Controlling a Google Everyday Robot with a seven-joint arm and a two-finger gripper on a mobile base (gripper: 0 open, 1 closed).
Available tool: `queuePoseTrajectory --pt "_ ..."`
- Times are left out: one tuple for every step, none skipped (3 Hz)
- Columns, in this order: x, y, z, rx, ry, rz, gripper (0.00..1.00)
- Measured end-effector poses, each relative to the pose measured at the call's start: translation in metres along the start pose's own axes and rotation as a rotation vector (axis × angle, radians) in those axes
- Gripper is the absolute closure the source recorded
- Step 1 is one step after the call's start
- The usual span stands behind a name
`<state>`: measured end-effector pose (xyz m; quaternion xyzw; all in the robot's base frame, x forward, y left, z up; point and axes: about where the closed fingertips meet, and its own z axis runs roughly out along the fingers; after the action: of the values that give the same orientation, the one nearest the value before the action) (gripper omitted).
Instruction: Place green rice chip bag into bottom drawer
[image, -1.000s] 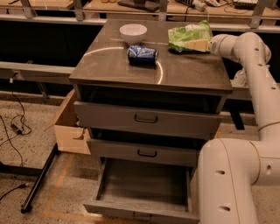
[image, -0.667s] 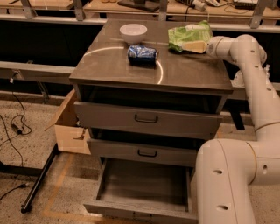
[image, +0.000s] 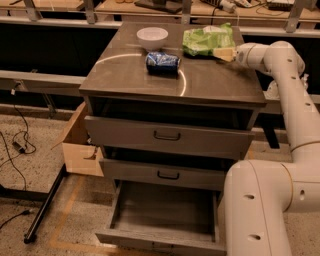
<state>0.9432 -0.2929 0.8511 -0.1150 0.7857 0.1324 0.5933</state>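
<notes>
The green rice chip bag (image: 207, 40) lies crinkled at the back right of the cabinet top (image: 210, 82). My gripper (image: 225, 53) is at the bag's right edge, low over the top, touching or partly under the bag. The white arm reaches in from the right. The bottom drawer (image: 165, 212) of the grey cabinet is pulled out, and no object shows inside it. The two shallower drawers above it are pushed in, or nearly so.
A crushed blue can (image: 162, 63) lies on the cabinet top left of the bag, with a white bowl (image: 152, 36) behind it. My arm's large white base link (image: 260, 210) stands right of the open drawer. A cardboard box (image: 80, 145) and cables lie on the floor at the left.
My gripper and forearm have shifted a little to the left, and the green bag has moved slightly left with them. The can, bowl and drawers have not moved.
</notes>
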Motion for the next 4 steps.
queuePoseTrajectory --pt "0.0 0.001 -0.001 -0.005 0.004 -0.013 0.61" --pt "-0.002 0.001 -0.004 -0.007 0.007 -0.026 0.84" --pt "-0.005 0.0 -0.008 -0.006 0.007 -0.033 1.0" --pt "-0.016 -0.003 -0.022 -0.008 0.008 -0.038 1.0"
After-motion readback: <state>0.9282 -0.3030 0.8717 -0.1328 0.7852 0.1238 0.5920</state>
